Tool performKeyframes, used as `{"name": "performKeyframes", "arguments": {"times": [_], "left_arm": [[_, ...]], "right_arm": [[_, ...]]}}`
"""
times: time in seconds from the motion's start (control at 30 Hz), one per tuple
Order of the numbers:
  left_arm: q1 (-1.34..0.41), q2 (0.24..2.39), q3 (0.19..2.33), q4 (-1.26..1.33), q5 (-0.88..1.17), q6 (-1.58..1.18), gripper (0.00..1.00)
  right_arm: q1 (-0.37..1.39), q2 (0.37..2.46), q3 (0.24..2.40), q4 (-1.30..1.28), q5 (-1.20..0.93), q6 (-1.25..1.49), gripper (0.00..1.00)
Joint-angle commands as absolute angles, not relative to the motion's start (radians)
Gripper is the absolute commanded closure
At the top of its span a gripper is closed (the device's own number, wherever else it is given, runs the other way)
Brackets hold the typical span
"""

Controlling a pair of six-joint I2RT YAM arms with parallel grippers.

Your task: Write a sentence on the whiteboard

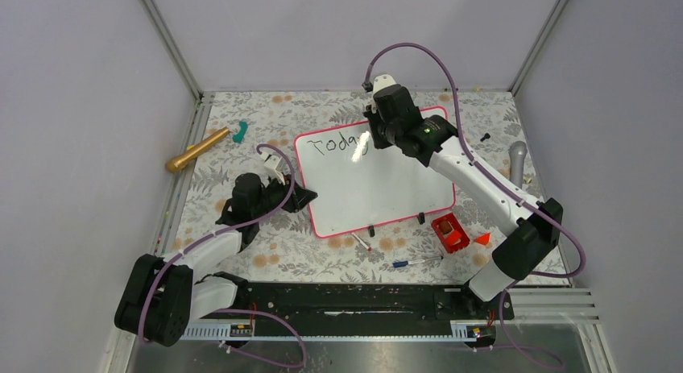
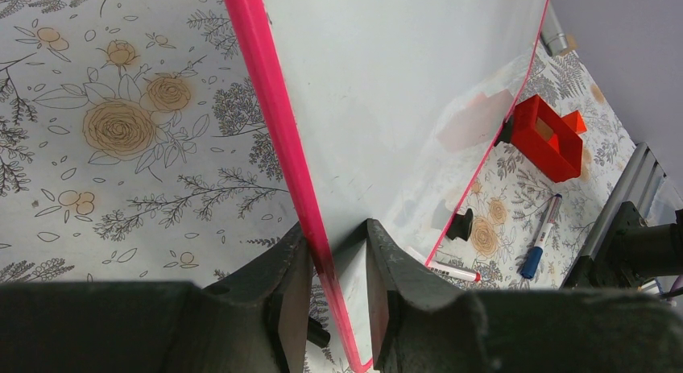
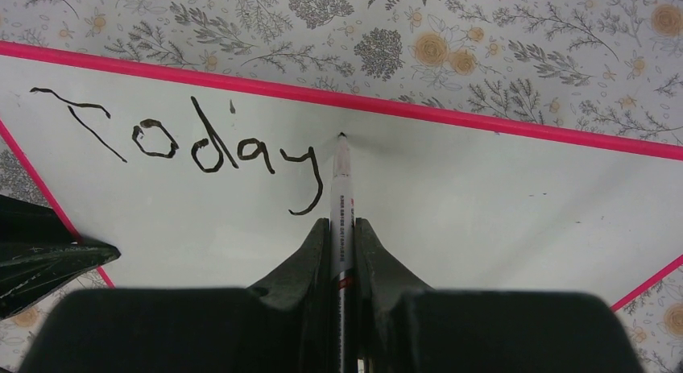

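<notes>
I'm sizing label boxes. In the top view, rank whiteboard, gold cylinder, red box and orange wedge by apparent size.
1. whiteboard
2. gold cylinder and red box: longer versus broader, too close to rank
3. orange wedge, smallest

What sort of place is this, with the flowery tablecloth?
Likely a robot test booth: two arms mounted on a rail, plain grey walls boxing in the table, the left arm steadying a whiteboard while the right arm holds a marker to it.
</notes>
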State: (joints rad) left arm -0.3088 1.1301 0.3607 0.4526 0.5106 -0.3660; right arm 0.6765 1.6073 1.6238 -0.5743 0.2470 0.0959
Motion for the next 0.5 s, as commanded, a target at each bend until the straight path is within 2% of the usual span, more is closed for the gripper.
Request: {"name": "performKeyframes", "arguments": {"times": [0.0, 0.47], "left_arm": [[-0.309, 1.129, 0.390, 0.456, 0.472, -0.310, 0.96], [-0.309, 1.127, 0.390, 0.453, 0.471, -0.310, 0.96]], "right_arm": [[0.667, 1.613, 1.663, -0.586, 0.282, 0.086, 1.00], [0.665, 1.541, 1.636, -0.587, 0.257, 0.091, 1.00]]}}
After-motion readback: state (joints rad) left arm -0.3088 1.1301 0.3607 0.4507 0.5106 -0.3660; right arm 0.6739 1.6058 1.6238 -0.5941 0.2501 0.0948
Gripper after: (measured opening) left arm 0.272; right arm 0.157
